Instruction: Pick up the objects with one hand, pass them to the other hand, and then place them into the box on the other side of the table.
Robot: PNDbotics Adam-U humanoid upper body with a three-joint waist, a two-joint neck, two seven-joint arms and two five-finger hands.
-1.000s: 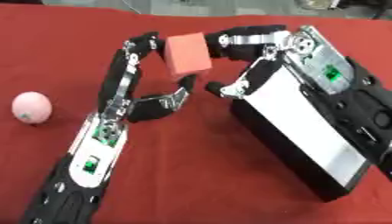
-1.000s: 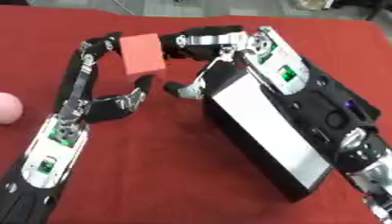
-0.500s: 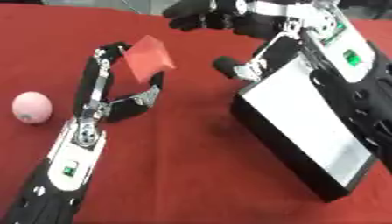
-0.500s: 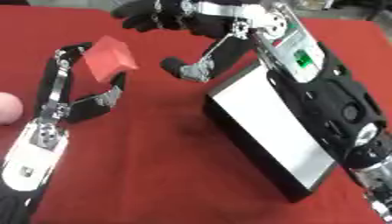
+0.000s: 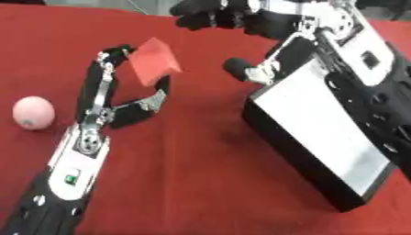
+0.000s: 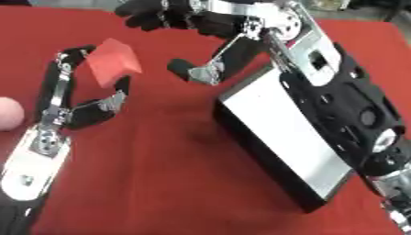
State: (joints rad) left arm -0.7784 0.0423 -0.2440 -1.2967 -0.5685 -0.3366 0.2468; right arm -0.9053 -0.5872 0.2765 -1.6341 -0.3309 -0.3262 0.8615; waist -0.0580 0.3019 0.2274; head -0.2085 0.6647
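Now red block (image 5: 154, 61) in left hand (image 5: 120, 98)

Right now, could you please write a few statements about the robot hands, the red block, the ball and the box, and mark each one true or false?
1. The left robot hand holds the red block above the red cloth. True.
2. The right robot hand is gripping the red block. False: it is open and clear of the block.
3. The pink ball lies on the cloth to the left of the left robot hand. True.
4. The pink ball sits inside the box. False: it lies on the cloth, far from the box.
5. The box lies on the right side, under the right arm. True.
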